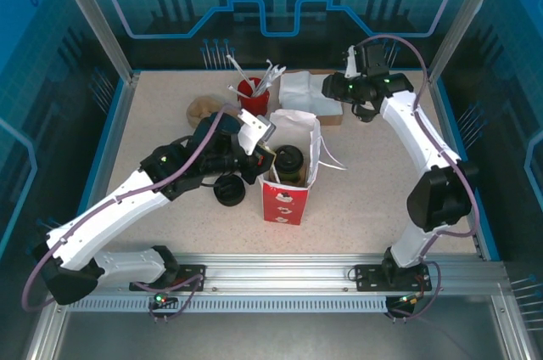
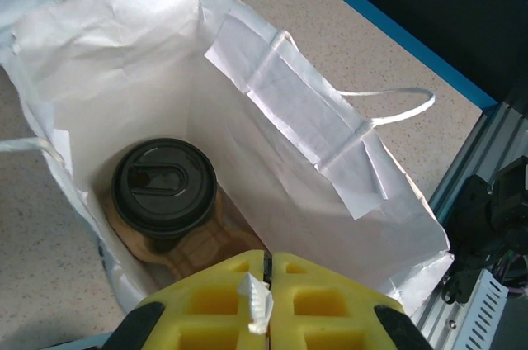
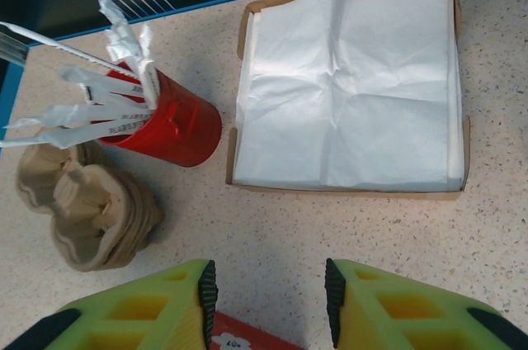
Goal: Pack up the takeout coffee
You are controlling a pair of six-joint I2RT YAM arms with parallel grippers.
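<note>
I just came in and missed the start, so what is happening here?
The coffee already stands inside the bag, on a cardboard carrier. The left pincer is letting a wrapped straw go into the bag. The right pincer is open and empty at the back, near the napkins and the red cup.

Black-lidded coffee cup (image 2: 163,187), white bag (image 2: 272,102), red tumbler (image 3: 177,123), speckled beige table (image 3: 330,226)
</note>
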